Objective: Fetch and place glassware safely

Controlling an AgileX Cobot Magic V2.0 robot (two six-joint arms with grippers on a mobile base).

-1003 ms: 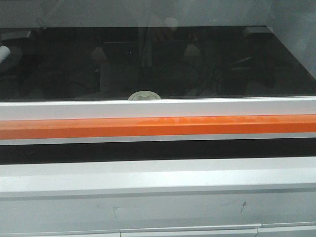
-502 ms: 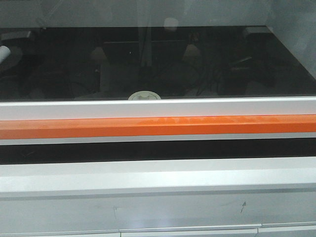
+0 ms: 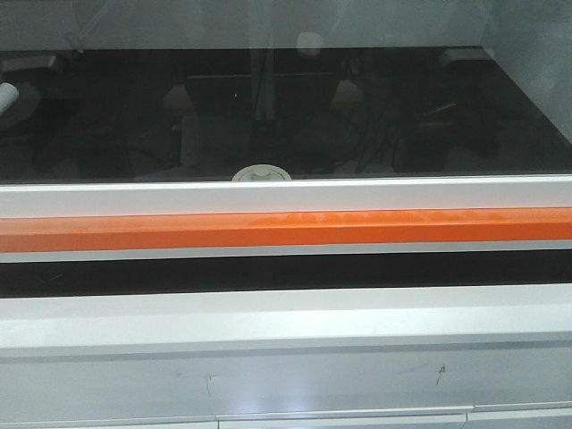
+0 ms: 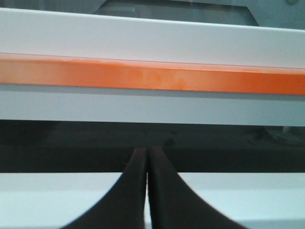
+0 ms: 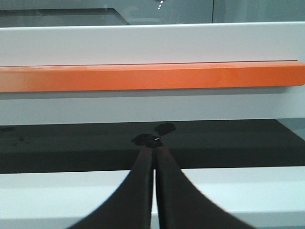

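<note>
Okay, left gripper [image 4: 147,150] and right gripper [image 5: 154,149] both closed, empty, jaws pressed together, facing the orange bar [image 3: 286,229]. Jar [image 3: 261,173] sits ahead of them beyond that bar, behind the white frame [image 3: 286,195], only lid top showing.

Place: likely a laboratory
Evidence: hood-style cabinet with dark glass sash [image 3: 286,116], orange bar [image 3: 286,229], white frame [image 3: 286,196]

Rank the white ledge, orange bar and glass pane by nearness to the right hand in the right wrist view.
1. White ledge, directly under the right hand.
2. Orange bar, ahead and higher.
3. Glass pane, topmost, beyond the bar.
</note>
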